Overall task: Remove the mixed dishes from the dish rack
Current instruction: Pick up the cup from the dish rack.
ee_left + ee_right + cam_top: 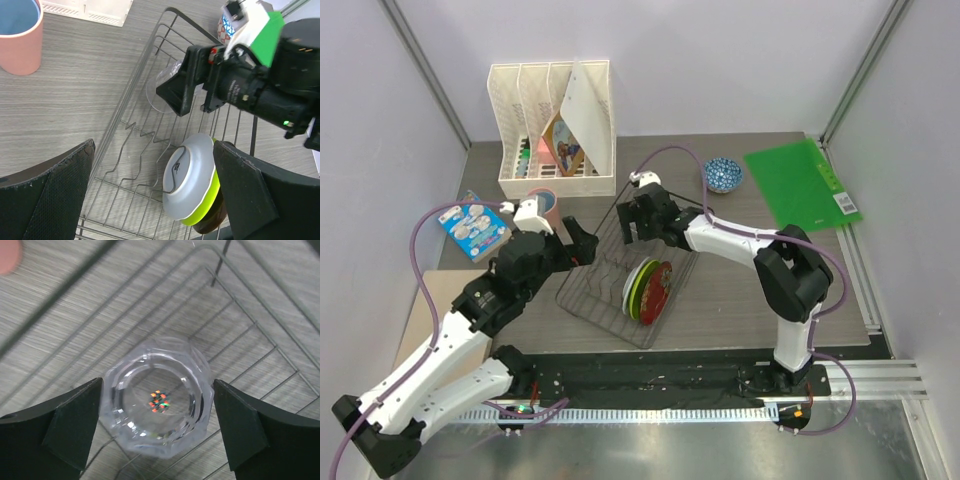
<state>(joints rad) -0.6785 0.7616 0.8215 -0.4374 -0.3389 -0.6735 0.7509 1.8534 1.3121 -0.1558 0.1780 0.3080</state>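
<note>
Right gripper (pixel 157 427) reaches into the rack's (pixel 600 300) far end, jaws spread either side of the tumbler (pixel 157 400) there. Left gripper (pixel 155 170) hovers over the rack's left edge, jaws spread.

Dish rack (pixel 131 127): formed of thin, smooth metal wire. Tumbler (pixel 156 397): clear faceted glass, glossy. Cup (pixel 19 42): pink plastic, matt. Table (pixel 75 90): finished in matt grey wood grain.

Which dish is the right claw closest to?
The clear glass tumbler, between the open fingers of the right claw in the rack; the plates stand farther along, the pink cup and blue bowl outside.
</note>
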